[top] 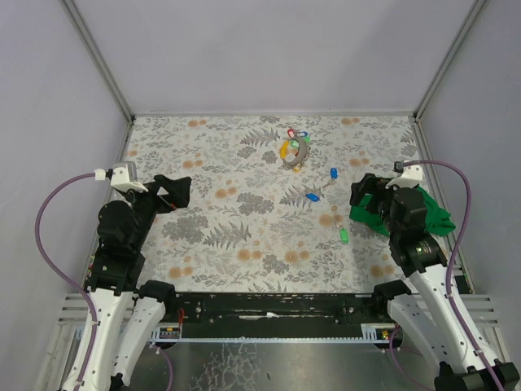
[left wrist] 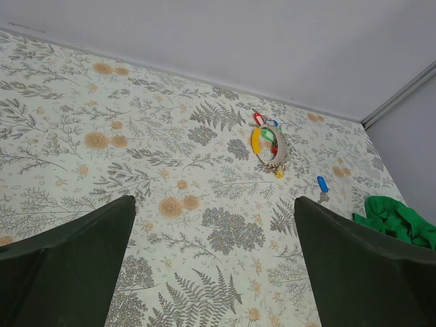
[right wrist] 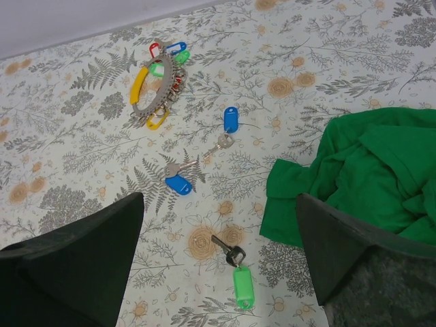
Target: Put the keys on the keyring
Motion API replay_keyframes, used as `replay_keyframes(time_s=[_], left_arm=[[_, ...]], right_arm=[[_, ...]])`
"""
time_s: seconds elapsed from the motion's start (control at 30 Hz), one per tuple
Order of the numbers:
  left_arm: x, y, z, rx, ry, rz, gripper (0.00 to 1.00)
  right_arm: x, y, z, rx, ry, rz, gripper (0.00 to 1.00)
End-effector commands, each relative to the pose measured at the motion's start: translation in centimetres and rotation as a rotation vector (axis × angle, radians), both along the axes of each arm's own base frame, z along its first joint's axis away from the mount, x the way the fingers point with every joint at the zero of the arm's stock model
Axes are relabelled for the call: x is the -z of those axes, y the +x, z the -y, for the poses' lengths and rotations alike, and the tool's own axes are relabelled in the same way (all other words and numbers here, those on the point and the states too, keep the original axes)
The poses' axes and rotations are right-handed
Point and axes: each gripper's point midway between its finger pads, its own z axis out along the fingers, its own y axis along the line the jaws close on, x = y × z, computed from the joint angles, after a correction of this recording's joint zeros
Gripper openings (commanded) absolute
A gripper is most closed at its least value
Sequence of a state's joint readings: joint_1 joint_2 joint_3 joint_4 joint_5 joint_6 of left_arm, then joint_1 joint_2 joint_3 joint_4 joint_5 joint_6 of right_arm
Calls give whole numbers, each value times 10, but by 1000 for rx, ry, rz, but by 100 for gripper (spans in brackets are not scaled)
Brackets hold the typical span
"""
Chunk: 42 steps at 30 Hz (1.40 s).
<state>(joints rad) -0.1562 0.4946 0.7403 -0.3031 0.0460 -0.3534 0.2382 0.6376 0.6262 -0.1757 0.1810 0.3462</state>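
Observation:
The keyring [top: 295,151] lies at the far middle of the table, a grey ring with red, blue, green and yellow tags bunched on it; it also shows as the keyring [left wrist: 272,146] and the keyring [right wrist: 153,95]. Three loose keys lie nearer: a blue-tagged key [right wrist: 231,119], a second blue-tagged key [right wrist: 178,184] and a green-tagged key [right wrist: 243,286]. My right gripper [right wrist: 219,204] hangs open above the left edge of the green cloth, with nothing between its fingers. My left gripper [left wrist: 214,225] is open over bare tablecloth at the left, far from the keys.
A crumpled green cloth [top: 423,213] lies at the right edge beside my right gripper [top: 366,195]. A floral tablecloth [top: 228,236] covers the table. Grey walls with metal posts [top: 110,73] close off the back and sides.

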Motion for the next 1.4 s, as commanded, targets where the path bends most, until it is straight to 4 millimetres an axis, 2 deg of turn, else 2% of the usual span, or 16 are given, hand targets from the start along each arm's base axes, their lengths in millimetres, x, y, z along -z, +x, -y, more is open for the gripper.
replay_keyframes(time_s=[0.0,0.3,0.5,0.7,0.93,1.2,1.37], left_arm=[[-12,-2,3,19,-5,28,100],[-11,-4,2,20,4,32,100],[-10,-5,4,32,9,34,100],[-8,-6,7,48,12,33,100],[-5,-4,11,74,17,22,100],[-2,-1,15,92,22,9,100],[0,-1,17,104,24,3,100]], right_arm=[[-18,2,-6,-44,-3,53,99],[-5,17,-35,-176,35,17,99],[10,45,-63,-273,90,-14,99],[38,90,-87,-323,149,-56,99],[58,154,-119,-369,272,-62,92],[99,224,-123,-311,421,-99,82],[126,255,-119,-253,461,-144,73]])
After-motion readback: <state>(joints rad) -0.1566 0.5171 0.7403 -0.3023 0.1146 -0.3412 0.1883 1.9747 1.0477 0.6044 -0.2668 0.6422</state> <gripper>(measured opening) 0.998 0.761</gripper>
